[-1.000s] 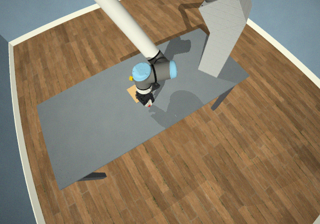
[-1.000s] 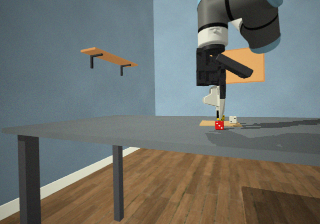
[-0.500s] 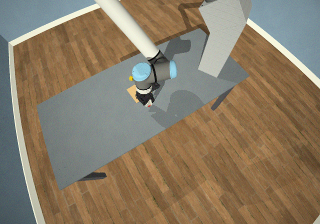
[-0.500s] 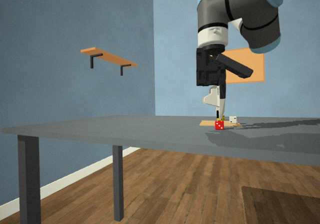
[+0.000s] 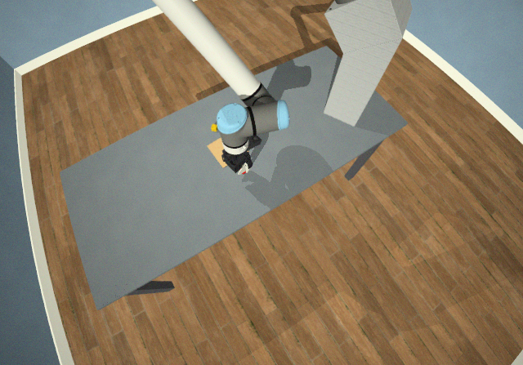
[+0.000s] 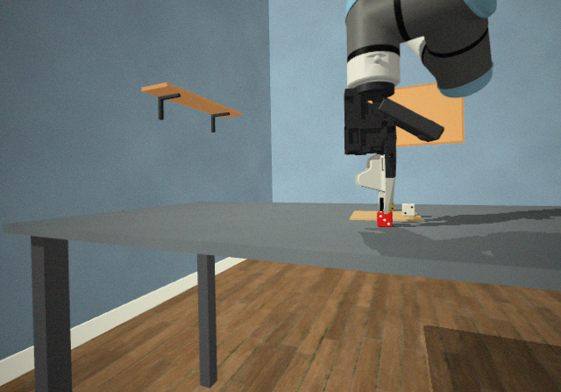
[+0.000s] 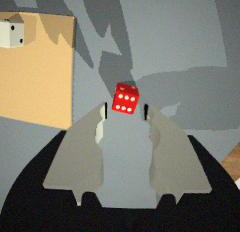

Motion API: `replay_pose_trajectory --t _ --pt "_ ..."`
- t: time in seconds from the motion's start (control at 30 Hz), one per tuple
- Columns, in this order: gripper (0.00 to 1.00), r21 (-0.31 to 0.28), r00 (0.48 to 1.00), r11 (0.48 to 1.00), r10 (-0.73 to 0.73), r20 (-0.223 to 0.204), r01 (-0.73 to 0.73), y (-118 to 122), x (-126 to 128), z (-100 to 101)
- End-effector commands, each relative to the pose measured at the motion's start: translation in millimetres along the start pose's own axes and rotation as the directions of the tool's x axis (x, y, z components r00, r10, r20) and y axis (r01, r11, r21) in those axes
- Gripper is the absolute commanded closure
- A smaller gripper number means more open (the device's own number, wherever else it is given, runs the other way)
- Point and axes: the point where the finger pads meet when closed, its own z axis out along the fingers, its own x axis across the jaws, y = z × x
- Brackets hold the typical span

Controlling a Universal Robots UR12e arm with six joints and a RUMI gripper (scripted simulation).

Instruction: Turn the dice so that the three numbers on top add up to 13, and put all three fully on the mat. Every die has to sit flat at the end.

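Red cube die [image 7: 125, 98] at frame centre, off tan mat [image 7: 35, 77]; gripper [image 7: 125, 111] jaws part-open, empty—centre fingers squarely before closing.

Grey table [image 6: 181, 229]; wooden wall shelf [image 6: 190, 100]; orange wall panel [image 6: 435, 107]; plank floor [image 5: 380, 268].

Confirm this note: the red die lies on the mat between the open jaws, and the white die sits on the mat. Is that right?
Not quite. The red die lies on the grey table, off the mat, as the wrist view shows. The rest stands: it sits between the gripper's open jaws, not yet clamped, and the white die is on the mat.
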Motion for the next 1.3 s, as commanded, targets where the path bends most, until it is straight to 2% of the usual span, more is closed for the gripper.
replay_pose_trajectory --t 0.0,0.4,1.27 --pt "0.76 -0.001 1.000 1.000 0.000 0.000 0.000 0.4 0.1 4.6" --pt "0.76 -0.001 1.000 1.000 0.000 0.000 0.000 0.4 0.1 21.3" --pt "0.76 -0.001 1.000 1.000 0.000 0.000 0.000 0.4 0.1 21.9"
